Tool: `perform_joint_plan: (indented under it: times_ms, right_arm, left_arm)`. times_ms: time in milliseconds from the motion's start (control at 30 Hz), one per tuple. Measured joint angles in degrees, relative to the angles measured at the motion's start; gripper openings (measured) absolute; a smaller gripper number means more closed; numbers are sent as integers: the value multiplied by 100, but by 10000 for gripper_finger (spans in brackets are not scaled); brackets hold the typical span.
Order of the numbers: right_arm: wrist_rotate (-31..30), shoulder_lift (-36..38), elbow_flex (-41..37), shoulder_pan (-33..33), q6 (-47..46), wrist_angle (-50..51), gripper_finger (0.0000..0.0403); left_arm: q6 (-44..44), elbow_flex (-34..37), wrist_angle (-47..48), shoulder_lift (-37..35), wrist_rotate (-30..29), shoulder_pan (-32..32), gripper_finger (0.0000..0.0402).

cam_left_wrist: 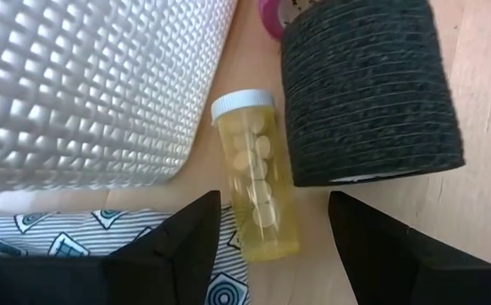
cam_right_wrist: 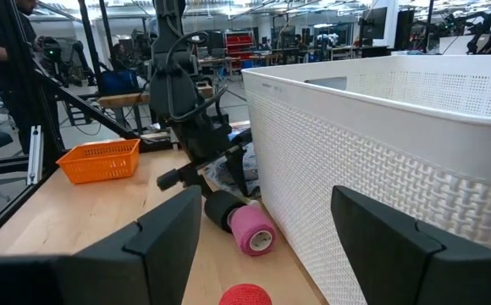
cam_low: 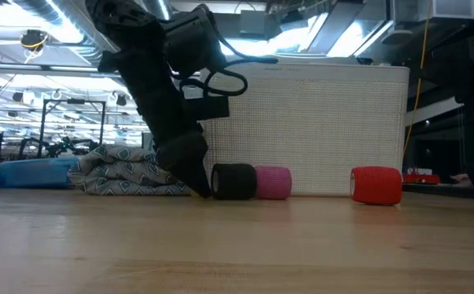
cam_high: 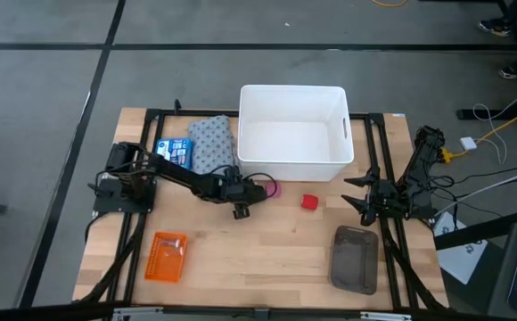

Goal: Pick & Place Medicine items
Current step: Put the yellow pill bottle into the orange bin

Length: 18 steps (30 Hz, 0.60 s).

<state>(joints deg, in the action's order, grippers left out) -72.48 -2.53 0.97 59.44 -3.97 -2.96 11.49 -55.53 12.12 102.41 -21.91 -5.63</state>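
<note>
An amber vial (cam_left_wrist: 258,182) with a white cap lies on its side on the table, between the white bin's wall and a black roll. My left gripper (cam_left_wrist: 273,199) (cam_high: 241,201) is open, pointing down over it, one finger on each side of the vial's bottom end, with no touch visible. In the high view it stands in front of the bin. The flat blue box (cam_high: 174,152) lies flat at the table's left, beside the grey patterned cloth (cam_high: 212,144). The silvery-grey piece is out of view. My right gripper (cam_high: 355,194) waits open at the table's right.
The white bin (cam_high: 292,132) stands at the table's far middle. A black roll (cam_left_wrist: 368,89), a pink roll (cam_high: 272,189) and a red roll (cam_high: 309,202) lie in front of it. An orange basket (cam_high: 165,256) sits near left, a grey tray (cam_high: 355,259) near right.
</note>
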Motion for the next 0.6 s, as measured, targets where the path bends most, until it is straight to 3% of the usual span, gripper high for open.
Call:
perform_joint_plan:
  times_ms: [267,600]
  right_arm:
    - [1,0,0,0,0,0,265]
    - [1,0,0,2,2,0,265]
  left_arm:
    - [293,-9,261,-9,246,51,211]
    - [473,-9,284,-9,748,55,154]
